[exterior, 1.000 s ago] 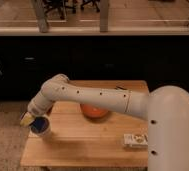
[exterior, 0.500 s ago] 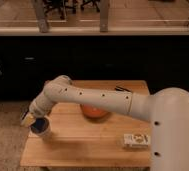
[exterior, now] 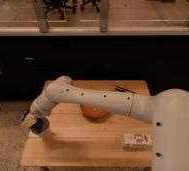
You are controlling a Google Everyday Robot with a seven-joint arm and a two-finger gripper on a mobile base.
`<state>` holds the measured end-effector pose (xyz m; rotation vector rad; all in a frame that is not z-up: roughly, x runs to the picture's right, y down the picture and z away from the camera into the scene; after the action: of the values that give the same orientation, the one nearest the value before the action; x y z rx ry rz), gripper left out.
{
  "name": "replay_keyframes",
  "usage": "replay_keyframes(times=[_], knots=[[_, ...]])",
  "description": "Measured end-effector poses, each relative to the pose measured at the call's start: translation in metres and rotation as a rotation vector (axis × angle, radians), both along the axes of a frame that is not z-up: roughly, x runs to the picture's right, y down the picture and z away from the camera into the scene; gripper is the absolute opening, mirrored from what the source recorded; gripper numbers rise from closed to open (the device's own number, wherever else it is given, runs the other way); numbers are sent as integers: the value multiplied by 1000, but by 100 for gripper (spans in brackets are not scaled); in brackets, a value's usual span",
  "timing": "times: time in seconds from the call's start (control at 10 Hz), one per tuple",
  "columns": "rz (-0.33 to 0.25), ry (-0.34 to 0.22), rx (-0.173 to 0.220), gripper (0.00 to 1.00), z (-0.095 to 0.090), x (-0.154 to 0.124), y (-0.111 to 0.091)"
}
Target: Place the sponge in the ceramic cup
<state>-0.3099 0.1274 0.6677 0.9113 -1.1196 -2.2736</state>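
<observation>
The white ceramic cup [exterior: 43, 131] stands near the table's front left corner. A dark blue sponge [exterior: 36, 125] shows right at the cup's mouth, on its left side. My gripper [exterior: 29, 120] hangs at the end of the long white arm, pressed close against the sponge and the cup's rim from the upper left. The arm's wrist hides part of the cup, and I cannot tell how deep the sponge sits in it.
An orange bowl [exterior: 94, 112] sits mid-table, partly behind the arm. A white rectangular box [exterior: 137, 139] lies at the front right. The wooden table [exterior: 88, 147] has its left edge just beside the cup. A dark counter runs behind.
The gripper has opened over the cup's mouth. The cup, bowl and box have stayed in place.
</observation>
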Motion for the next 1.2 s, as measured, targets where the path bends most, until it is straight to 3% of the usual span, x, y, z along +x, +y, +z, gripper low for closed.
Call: replay_keyframes(times=[1.2], knots=[[6, -7, 2, 80, -1, 4, -3]])
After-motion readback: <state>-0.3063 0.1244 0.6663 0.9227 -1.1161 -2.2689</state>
